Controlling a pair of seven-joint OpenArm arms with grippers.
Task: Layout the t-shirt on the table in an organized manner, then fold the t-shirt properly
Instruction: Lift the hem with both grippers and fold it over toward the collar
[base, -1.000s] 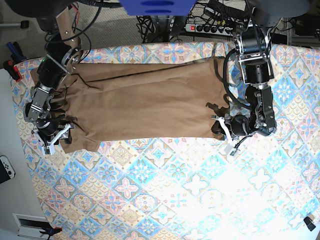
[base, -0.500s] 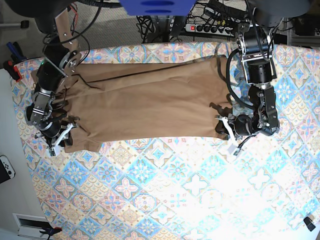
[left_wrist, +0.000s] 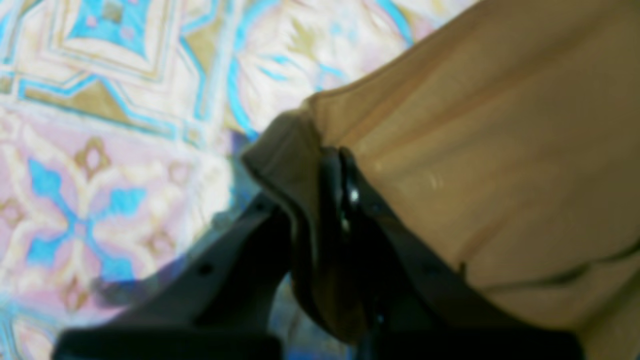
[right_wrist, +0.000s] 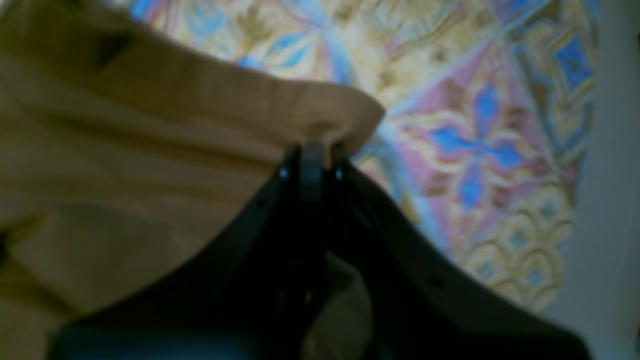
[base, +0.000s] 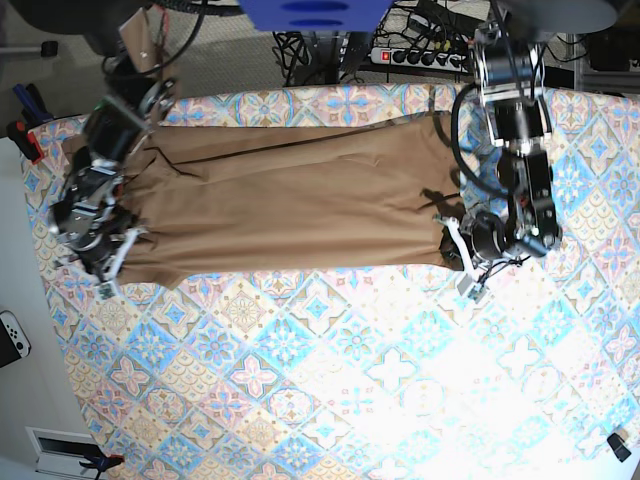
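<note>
Pastel-tiled bench (base: 330, 390) carries the t-shirt (base: 290, 205), stretched in a long band across its far half, long axis running between the two arms. Left end effector (left_wrist: 320, 165) is clenched on one near corner of the cloth, right end effector (right_wrist: 312, 152) clenched on the opposite near corner, so each arm sits at its own end with the fabric spanning inward. Both wrist views are blurred; collar, tag and sleeves cannot be made out.
</note>
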